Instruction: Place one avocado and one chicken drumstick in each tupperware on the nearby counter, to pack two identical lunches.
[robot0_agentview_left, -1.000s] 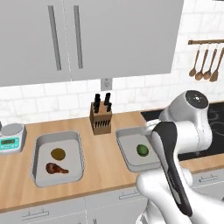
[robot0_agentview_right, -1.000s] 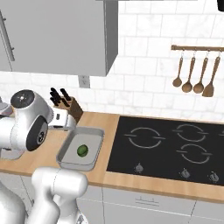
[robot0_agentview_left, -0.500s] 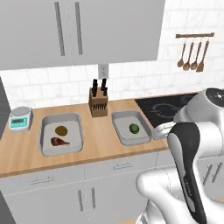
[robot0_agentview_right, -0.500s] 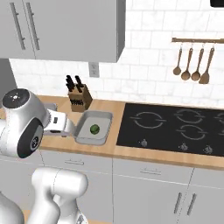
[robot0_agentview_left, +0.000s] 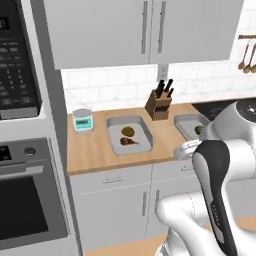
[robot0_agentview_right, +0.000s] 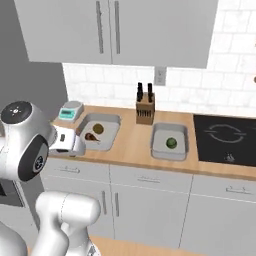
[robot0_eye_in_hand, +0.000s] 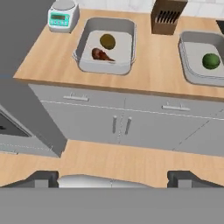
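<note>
Gripper (robot0_eye_in_hand: 112, 177) hangs in front of the cabinets, out over the floor, jaws spread wide and holding nothing; its 2 dark fingertips (robot0_eye_in_hand: 41, 177) sit far apart at the bottom of the hand view. The counter (robot0_eye_in_hand: 153, 65) lies well ahead of and below the hand, nothing on it near the fingers. 2 tupperware trays rest on the worktop, apart from each other with a knife block (robot0_agentview_right: 145, 107) standing between and behind them by the wall. The left tupperware (robot0_eye_in_hand: 105, 46) holds an olive-brown avocado (robot0_eye_in_hand: 107, 41) and a dark reddish-brown chicken drumstick (robot0_eye_in_hand: 101, 54) just beside it, the drumstick toward the tray's front edge; whether the 2 touch is not clear. The right tupperware (robot0_eye_in_hand: 201, 63) holds 1 dark green avocado (robot0_eye_in_hand: 211, 61) only. From the hand, the left tray is roughly straight ahead and the right tray is ahead and off to the right, both well apart from the gripper. A white scale with teal display (robot0_eye_in_hand: 63, 15) sits on the counter left of the left tray, near the wall. A black cooktop (robot0_agentview_right: 225, 140) lies to the right of the right tray. An oven front (robot0_agentview_left: 27, 200) stands left of the counter. The white arm (robot0_agentview_left: 215, 170) rises in the foreground of the left base view, partly covering the right tray there.
</note>
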